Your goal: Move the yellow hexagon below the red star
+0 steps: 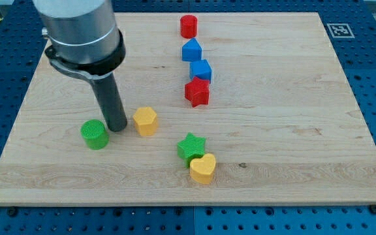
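Wooden board point(292, 130): my tip point(117, 128) between green cylinder point(94, 134), yellow hexagon point(145, 121).

Yellow hexagon point(145, 121) — lower-left of red star point(197, 92)

Bright, even light; sharp focus, with soft short shadows under blocks.

Hexagon point(145, 121) left-below star point(197, 92), beside tip point(117, 127)
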### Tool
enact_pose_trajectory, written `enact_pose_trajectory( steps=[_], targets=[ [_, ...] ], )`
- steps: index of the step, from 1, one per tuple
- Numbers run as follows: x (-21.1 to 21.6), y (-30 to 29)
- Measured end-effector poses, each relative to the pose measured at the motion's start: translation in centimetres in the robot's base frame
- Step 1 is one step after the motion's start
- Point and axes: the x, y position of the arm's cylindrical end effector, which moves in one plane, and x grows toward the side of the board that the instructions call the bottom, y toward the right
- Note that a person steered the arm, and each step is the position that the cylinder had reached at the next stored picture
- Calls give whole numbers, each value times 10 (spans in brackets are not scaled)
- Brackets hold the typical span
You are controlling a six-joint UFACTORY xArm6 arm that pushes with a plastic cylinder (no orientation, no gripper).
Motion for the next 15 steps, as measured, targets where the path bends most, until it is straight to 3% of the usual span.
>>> enact_pose_trajectory(
  steps=[6, 7, 9, 11, 12, 13, 15],
  targets=[
    [3, 103],
    [3, 96],
    [3, -1],
    [-49, -42],
    [-47, -89],
    [-8, -103],
    [6, -102]
  ],
)
